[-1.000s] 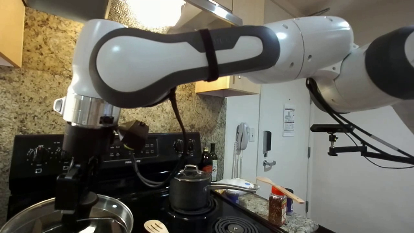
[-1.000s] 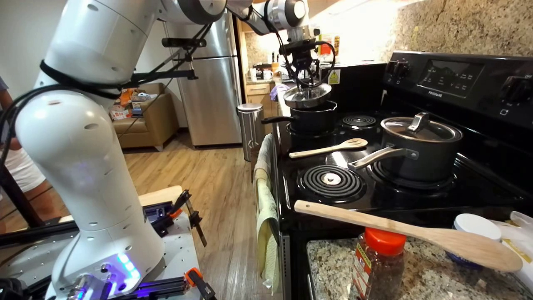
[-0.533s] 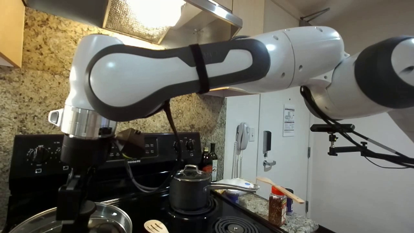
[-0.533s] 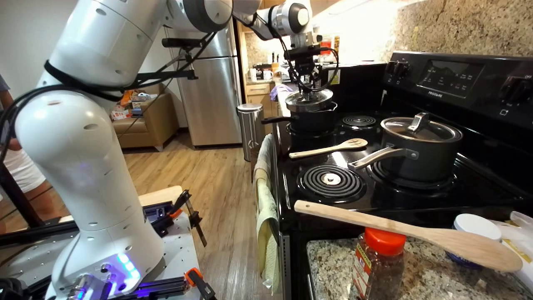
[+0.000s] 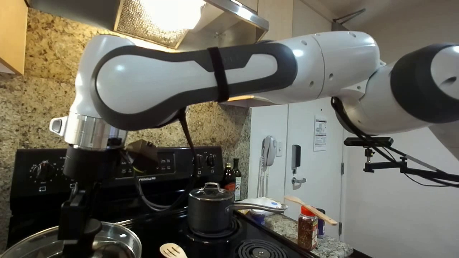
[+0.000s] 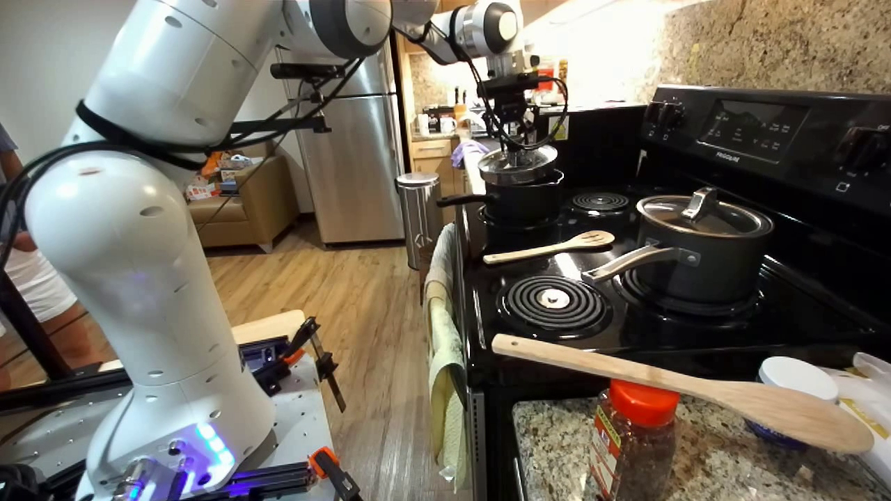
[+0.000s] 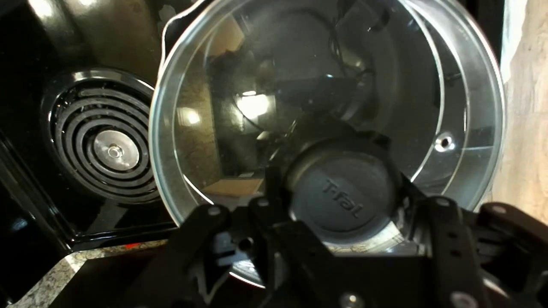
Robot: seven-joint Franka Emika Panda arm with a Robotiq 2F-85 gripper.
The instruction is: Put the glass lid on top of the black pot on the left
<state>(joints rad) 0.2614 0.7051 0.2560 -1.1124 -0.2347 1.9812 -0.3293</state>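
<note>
Step in hand is prob. the set-down: tool [image 7: 338, 182] clamped on the glass lid [image 6: 534, 164] by its knob [image 7: 344, 199], lid over the black pot [image 6: 525, 202], seemingly a touch off-centre; can't tell if it's fully seated. Next move: centre it, ease down approx. level, then release & lift clear.

I stood in a home-style kitchen: a glossy black stove [image 6: 640, 339] with coil burners [image 6: 555, 300], a tall silver metal refrigerator [image 6: 358, 174], a speckled stone counter [image 6: 555, 438] and, beyond, a boxy brown sofa [image 6: 270, 191].
</note>
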